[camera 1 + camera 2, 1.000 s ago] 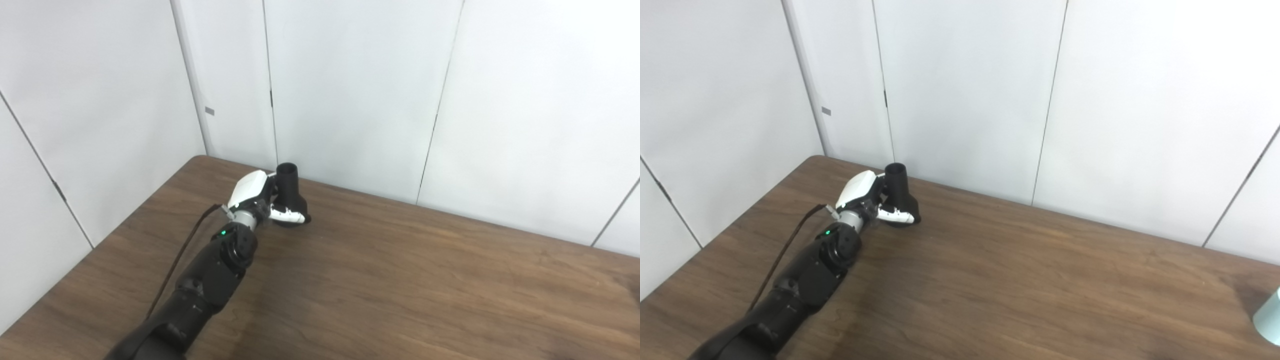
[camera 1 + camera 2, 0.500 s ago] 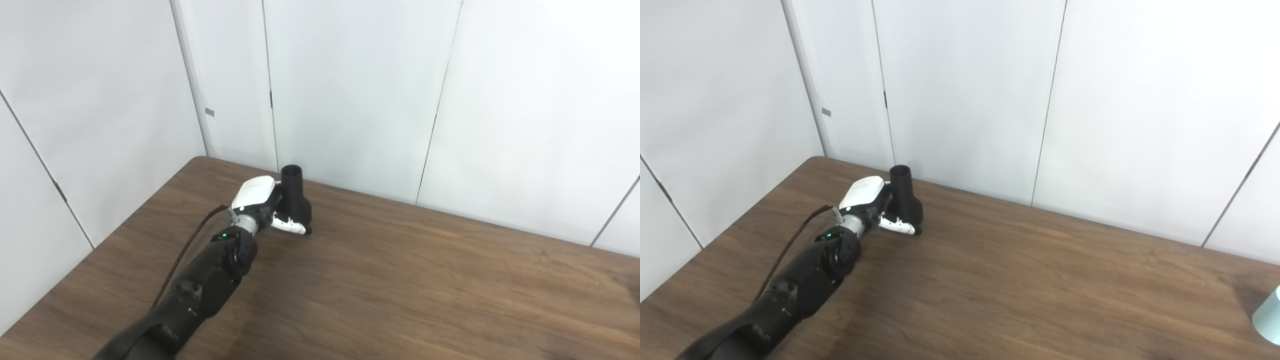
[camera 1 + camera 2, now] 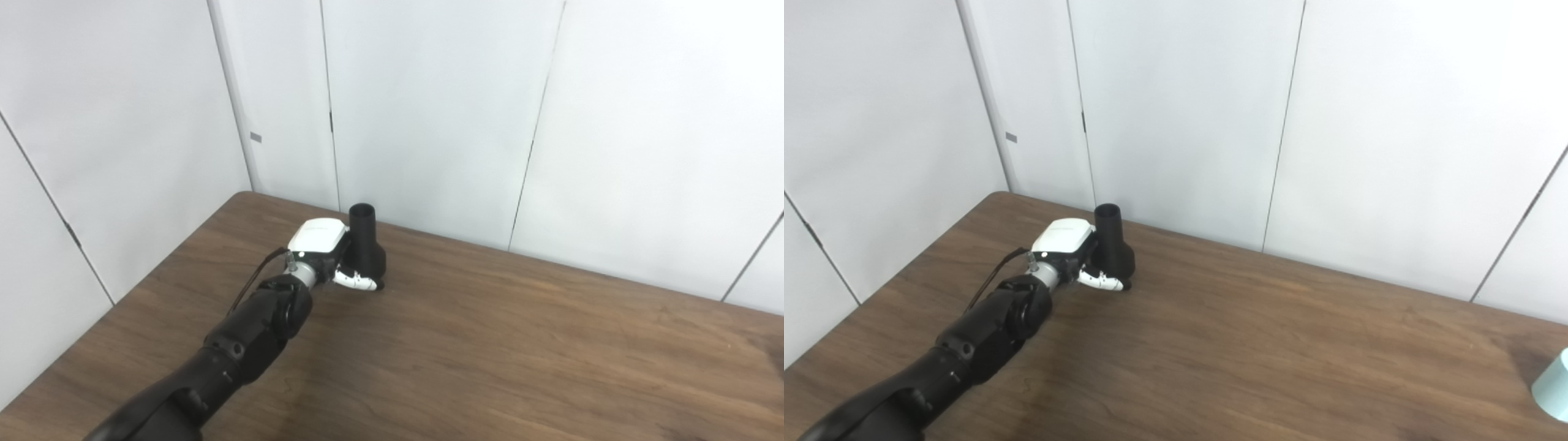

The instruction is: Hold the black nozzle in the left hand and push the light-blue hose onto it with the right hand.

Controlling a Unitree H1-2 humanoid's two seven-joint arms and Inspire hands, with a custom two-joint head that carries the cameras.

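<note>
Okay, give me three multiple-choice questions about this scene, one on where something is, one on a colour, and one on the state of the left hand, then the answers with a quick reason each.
1. Where does the light-blue hose show?
A. At the right edge of the table
B. Beside the nozzle
C. In the left hand

2. What colour is the back of the left hand?
A. Red
B. White
C. Yellow

3. What is the left hand doing?
A. Lying open on the table
B. Hanging above the table, holding nothing
C. Closed around the black nozzle

Answers:
1. A: only a corner of the light-blue hose shows, at the right edge of the table in the right eye view, far from the nozzle.
2. B: the left hand has a white shell on its back.
3. C: its fingers wrap the wide base of the black nozzle, whose narrow open end points up.
</note>
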